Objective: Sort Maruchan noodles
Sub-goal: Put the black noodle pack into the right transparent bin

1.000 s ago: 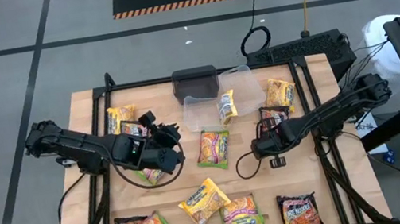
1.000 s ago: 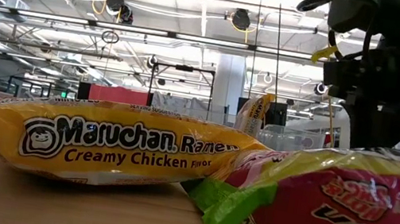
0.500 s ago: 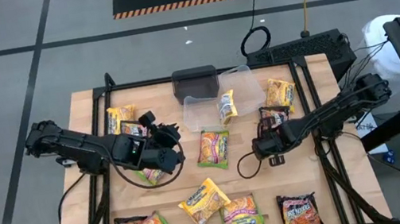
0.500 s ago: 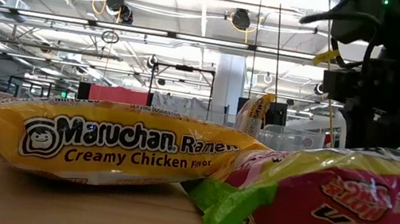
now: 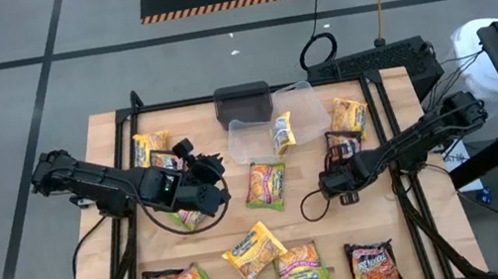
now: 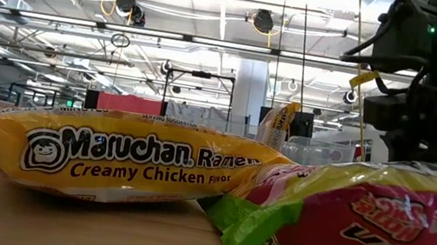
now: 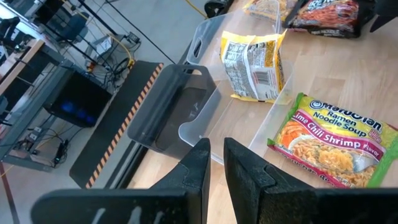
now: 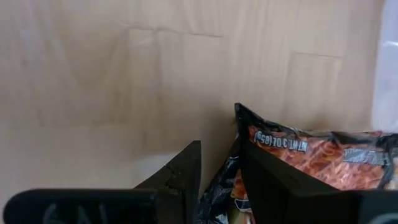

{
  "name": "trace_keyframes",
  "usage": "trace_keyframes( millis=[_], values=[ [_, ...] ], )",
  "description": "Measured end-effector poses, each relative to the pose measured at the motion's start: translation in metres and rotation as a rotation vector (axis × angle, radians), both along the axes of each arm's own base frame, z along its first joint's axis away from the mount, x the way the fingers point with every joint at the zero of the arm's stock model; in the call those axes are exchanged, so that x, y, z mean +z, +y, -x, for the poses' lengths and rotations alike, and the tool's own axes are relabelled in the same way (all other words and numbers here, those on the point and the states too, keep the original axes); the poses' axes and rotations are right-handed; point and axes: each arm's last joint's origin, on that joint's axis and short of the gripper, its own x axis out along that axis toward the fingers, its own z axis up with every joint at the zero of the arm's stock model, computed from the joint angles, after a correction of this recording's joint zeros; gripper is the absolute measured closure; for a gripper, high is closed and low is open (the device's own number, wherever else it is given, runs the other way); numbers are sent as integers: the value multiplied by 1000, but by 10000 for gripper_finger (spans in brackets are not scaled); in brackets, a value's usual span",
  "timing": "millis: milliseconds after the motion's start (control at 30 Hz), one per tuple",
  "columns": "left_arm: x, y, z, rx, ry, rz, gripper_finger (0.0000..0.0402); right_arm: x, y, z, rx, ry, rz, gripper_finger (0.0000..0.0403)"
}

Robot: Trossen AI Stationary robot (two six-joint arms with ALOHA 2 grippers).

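Overhead we lose it, but our right gripper (image 8: 217, 180) is part open at the edge of the dark crinkly red-printed packet (image 8: 311, 162); left gripper (image 7: 216, 163) nearly closed, empty.

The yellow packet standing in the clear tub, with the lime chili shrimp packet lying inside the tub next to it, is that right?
Not quite. The yellow packet does stand in the clear tub, but the lime chili shrimp packet lies on the table outside it, as the left wrist view and high view show.
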Motion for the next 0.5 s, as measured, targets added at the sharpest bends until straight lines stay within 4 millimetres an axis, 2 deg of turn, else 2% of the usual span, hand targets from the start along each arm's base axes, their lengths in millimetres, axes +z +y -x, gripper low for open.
trace_keyframes(
  millis=[267,500],
  values=[
    [0,-2,0,-1,-6,6,348,0,-1,-3,-2,-39,40,308],
    [0,-7,2,-22,-7,11,348,0,1,-7,-2,-78,19,389]
  ],
)
